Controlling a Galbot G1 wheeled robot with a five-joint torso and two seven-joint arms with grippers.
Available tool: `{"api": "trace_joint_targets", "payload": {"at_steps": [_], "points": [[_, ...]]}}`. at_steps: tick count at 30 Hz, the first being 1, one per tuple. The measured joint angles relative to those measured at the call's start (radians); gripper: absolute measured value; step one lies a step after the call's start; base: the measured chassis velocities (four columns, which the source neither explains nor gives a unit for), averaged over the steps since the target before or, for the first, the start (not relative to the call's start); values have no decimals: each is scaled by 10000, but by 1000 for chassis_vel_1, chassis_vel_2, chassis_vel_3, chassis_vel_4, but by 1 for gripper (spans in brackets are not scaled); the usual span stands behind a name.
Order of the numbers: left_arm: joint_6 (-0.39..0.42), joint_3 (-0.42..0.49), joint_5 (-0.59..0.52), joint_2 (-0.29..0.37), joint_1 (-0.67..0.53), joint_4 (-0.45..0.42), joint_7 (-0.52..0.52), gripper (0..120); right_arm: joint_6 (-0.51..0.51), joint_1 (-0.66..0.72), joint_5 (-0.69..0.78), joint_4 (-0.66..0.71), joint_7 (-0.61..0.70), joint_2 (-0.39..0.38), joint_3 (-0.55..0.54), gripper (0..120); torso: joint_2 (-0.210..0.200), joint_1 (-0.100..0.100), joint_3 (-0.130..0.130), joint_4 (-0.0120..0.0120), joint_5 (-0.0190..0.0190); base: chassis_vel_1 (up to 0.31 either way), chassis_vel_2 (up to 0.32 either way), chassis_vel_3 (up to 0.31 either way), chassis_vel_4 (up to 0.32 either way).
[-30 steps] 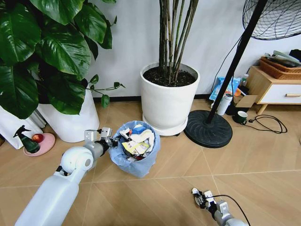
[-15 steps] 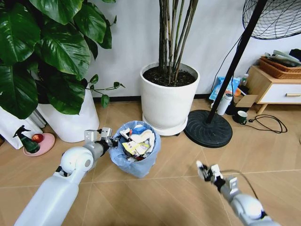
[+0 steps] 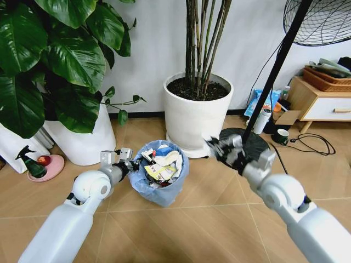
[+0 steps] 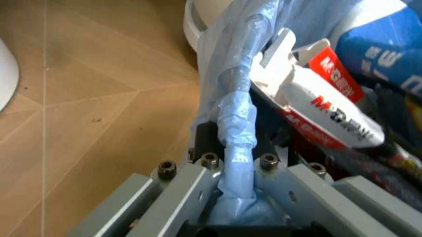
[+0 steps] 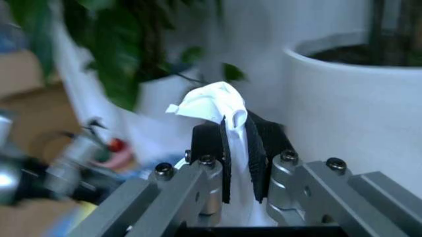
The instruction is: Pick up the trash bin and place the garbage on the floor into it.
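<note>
Left gripper (image 3: 125, 160), at the bin's (image 3: 159, 186) nine o'clock, is clamped on the bag-lined rim, steadying the bin on the floor (image 3: 219, 213) at mid-frame with its mouth up. Right gripper (image 3: 219, 147), at the bin's three o'clock and raised, pinches crumpled white paper (image 5: 214, 106) tightly, apparently for dropping in.

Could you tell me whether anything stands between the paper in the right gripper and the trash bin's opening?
Nothing visible does. The right gripper holds crumpled white paper in the air, to the right of the trash bin, whose top is open but heaped with litter. The left gripper clamps the bin's far rim, away from that approach.
</note>
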Motion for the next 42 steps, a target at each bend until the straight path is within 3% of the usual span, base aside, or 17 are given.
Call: {"api": "trace_joint_targets", "payload": {"at_steps": [10, 16, 25, 29, 31, 37, 42], "points": [[0, 326, -7, 16, -364, 141, -14, 0, -427, 1896, 688, -725, -184, -119, -2105, 7, 0, 0, 1, -1, -2, 0, 0, 0, 0], [0, 334, -25, 48, -474, 231, -12, 0, -398, 2874, 572, -1662, -245, 231, -3103, 7, 0, 1, 1, 0, -4, 0, 0, 0, 0], [0, 334, -34, 24, -526, 360, -1, 0, -355, 3551, 216, -2541, -486, 551, -4012, 7, 0, 1, 1, 1, -4, 0, 0, 0, 0], [0, 331, -37, -42, -623, 478, 62, 0, -253, 3627, -177, -2922, -546, 730, -4381, 28, 0, 0, 0, 0, -6, 0, 0, 0, 0], [0, 331, -37, -51, -639, 494, 70, 0, -243, 3627, -221, -2953, -546, 748, -4411, 30, 0, 1, 0, 0, -4, 0, 0, 0, 0], [0, 358, -36, -83, -733, 565, 116, 0, -165, 3652, -412, -3171, -547, 823, -4522, 56, 0, 0, 0, -1, -3, 0, 0, 0, 0], [0, 361, -35, -90, -734, 576, 147, 0, -159, 3709, -429, -3205, -546, 860, -4523, 68, 0, 0, 0, 0, -4, 0, 0, 0, 0]]}}
